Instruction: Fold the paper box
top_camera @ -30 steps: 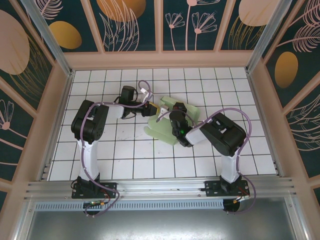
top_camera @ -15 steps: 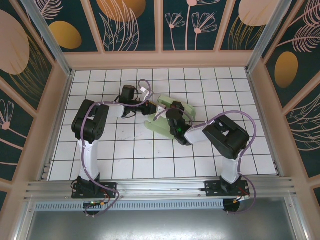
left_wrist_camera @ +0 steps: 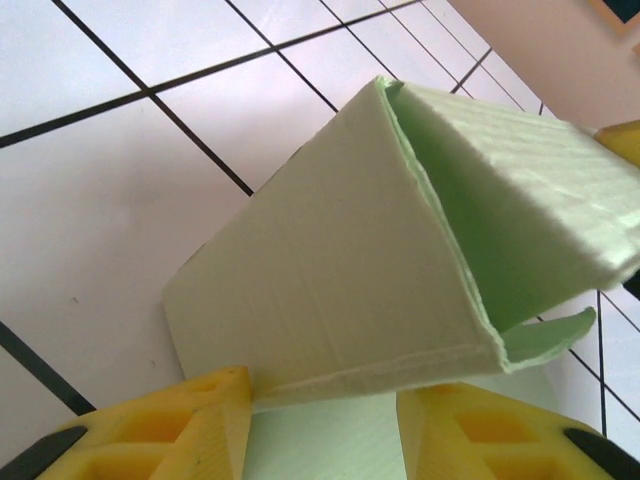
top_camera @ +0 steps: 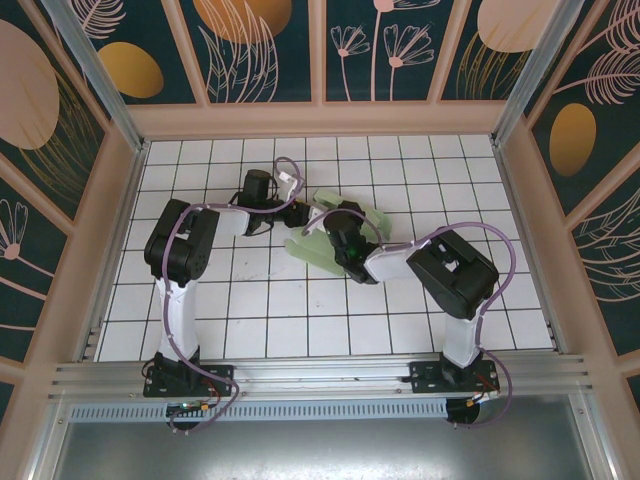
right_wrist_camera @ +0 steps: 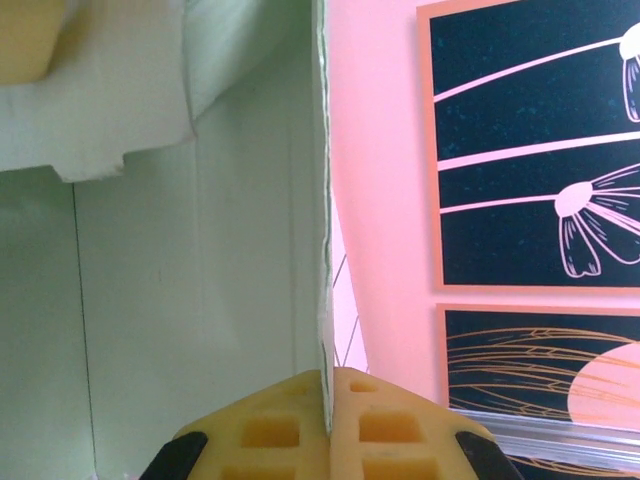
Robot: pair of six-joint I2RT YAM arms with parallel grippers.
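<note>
The paper box [top_camera: 303, 250] sits half-folded mid worktop [top_camera: 200, 310]; right end effector [right_wrist_camera: 327, 378] pinches one wall, left end effector [left_wrist_camera: 320, 395] spread at the crease. Pull too hard and that thin card could tear or spring open

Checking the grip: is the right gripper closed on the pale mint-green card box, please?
Yes, the right gripper pinches a thin wall of the card box.

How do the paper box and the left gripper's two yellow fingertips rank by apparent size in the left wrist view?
1. The paper box: largest by far.
2-3. The two yellow fingertips: they look alike. Both are cropped by the bottom edge and sit nearest the camera, so they are left unranked.
</note>
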